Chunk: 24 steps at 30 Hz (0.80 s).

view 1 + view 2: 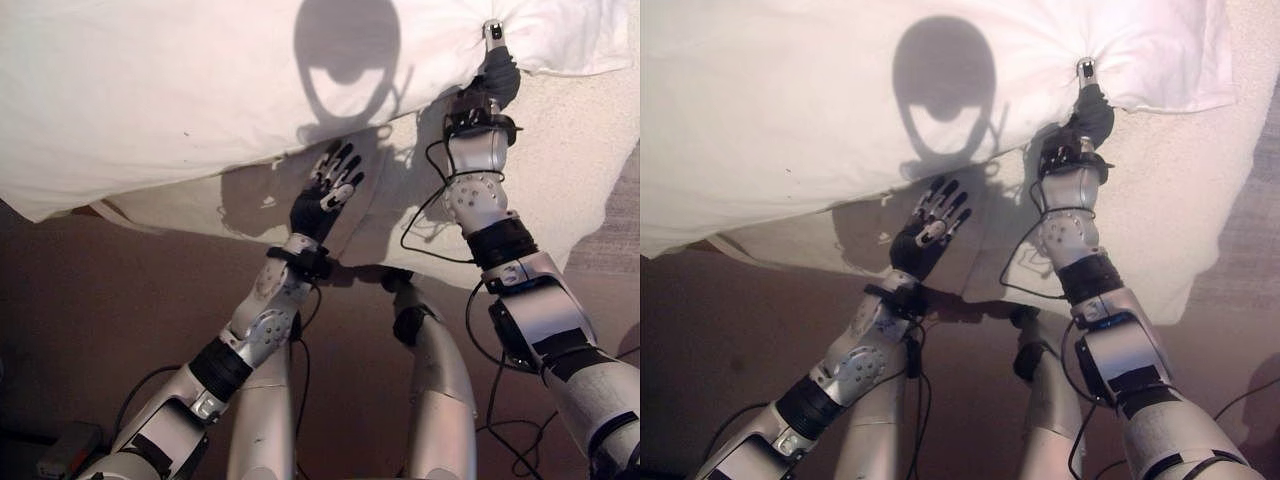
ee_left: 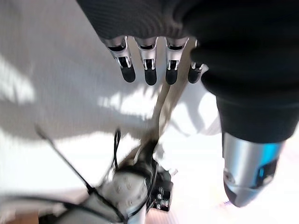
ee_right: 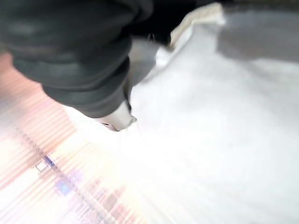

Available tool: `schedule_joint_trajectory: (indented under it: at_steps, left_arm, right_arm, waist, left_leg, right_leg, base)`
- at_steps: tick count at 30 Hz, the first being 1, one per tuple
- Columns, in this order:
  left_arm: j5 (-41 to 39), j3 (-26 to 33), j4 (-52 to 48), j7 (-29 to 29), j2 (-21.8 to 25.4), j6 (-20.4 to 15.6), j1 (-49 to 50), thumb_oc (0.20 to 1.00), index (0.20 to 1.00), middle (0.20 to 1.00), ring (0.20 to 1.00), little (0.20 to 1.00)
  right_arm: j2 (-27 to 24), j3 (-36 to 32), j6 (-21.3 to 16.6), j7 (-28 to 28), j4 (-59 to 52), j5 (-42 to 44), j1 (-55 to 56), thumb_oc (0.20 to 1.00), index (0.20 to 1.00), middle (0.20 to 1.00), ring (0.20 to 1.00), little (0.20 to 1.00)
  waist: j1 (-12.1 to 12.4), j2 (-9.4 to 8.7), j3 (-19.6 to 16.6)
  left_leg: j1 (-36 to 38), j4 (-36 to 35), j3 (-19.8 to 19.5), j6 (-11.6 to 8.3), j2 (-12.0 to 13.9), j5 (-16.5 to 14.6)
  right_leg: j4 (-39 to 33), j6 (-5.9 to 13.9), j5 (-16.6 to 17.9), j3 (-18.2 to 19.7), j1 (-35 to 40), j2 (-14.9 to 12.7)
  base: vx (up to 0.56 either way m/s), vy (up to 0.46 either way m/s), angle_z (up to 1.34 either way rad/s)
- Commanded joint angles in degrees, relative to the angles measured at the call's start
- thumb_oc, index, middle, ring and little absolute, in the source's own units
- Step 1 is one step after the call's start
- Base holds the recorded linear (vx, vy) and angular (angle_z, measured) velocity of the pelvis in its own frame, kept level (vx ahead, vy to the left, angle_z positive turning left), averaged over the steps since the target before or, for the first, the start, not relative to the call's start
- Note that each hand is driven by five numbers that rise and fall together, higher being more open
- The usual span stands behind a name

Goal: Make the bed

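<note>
I see the white duvet [image 1: 150, 100] spread across the bed [image 1: 580, 150], its near edge lying mostly on the cream cover beneath. My right hand [image 1: 497, 70] pinches a gathered fold of the duvet at its lower edge, the cloth puckering around the fingers. My left hand [image 1: 325, 195] hovers just below the duvet's edge, fingers straight and spread, holding nothing.
</note>
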Motion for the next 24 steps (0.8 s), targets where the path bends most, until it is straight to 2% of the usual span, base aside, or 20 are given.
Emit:
schedule_joint_trajectory:
  at_steps: [1, 7, 11, 14, 18, 24]
  left_arm:
    - [-5.51, -2.8, -6.01, -3.15, -2.5, -0.36, -0.47, 1.0, 1.0, 1.0, 1.0, 1.0]
    - [-14.37, -5.2, 1.59, -3.85, -11.34, -0.19, -5.08, 1.0, 1.0, 1.0, 1.0, 1.0]
    - [-18.77, -2.27, 6.61, -4.24, -14.79, -2.11, -6.69, 1.0, 1.0, 1.0, 1.0, 1.0]
    - [-20.06, -0.44, 8.2, -4.07, -15.29, -3.07, -7.39, 1.0, 1.0, 1.0, 1.0, 1.0]
    - [-20.61, 3.6, 7.01, -2.87, -15.01, -6.36, -8.93, 1.0, 1.0, 1.0, 1.0, 1.0]
    - [-22.0, 7.77, 9.2, -1.84, -15.34, -8.29, -10.05, 1.0, 1.0, 1.0, 1.0, 1.0]
  right_arm:
    - [-1.26, -0.41, -4.59, 1.5, -7.77, -3.53, -0.21, 0.2, 0.2, 0.2, 0.2, 0.2]
    - [1.78, 0.12, -5.88, 2.06, -13.1, -3.98, 3.85, 0.2, 0.2, 0.2, 0.2, 0.2]
    - [2.56, 0.81, -6.06, 3.21, -15.93, -3.62, 5.4, 0.2, 0.2, 0.2, 0.2, 0.2]
    - [2.63, 1.24, -5.93, 3.61, -16.87, -3.65, 5.72, 0.2, 0.2, 0.2, 0.2, 0.2]
    - [2.97, 1.54, -5.89, 3.81, -17.95, -3.48, 6.86, 0.2, 0.2, 0.2, 0.2, 0.2]
    - [4.21, 1.5, -5.43, 4.59, -18.57, -2.92, 7.91, 0.2, 0.2, 0.2, 0.2, 0.2]
  waist:
    - [-0.01, -2.57, -1.01]
    - [-2.44, -4.86, -1.01]
    - [-3.28, -5.76, -1.01]
    - [-3.46, -6.1, -1.01]
    - [-3.62, -6.35, -1.01]
    - [-3.6, -6.71, -1.01]
  left_leg:
    - [2.48, 2.39, 2.33, 1.62, -1.88, -7.88]
    - [2.34, 3.2, 2.14, 1.52, -1.26, -8.04]
    - [2.48, 3.27, 1.94, 1.38, -1.03, -8.02]
    - [2.52, 3.32, 1.97, 1.29, -0.91, -8.0]
    - [2.37, 3.21, 2.01, 1.26, -0.67, -7.84]
    - [2.5, 3.1, 1.96, 1.0, -0.37, -7.69]
  right_leg:
    - [-3.97, 2.88, 6.09, 2.38, -1.31, 3.49]
    - [-4.25, 2.85, 6.14, 2.11, -1.07, 4.08]
    - [-4.23, 2.82, 6.1, 2.04, -0.87, 4.35]
    - [-4.29, 2.85, 6.15, 2.13, -0.82, 4.42]
    - [-4.57, 2.88, 6.36, 1.98, -0.86, 4.51]
    - [-4.63, 2.9, 6.5, 1.78, -0.8, 4.6]
  base:
    - [0.0, 0.0, 0.0]
    - [-0.01, -0.022, -0.05]
    - [-0.01, -0.009, -0.02]
    - [-0.01, -0.01, -0.01]
    - [0.0, 0.0, 0.0]
    - [0.0, 0.0, 0.0]
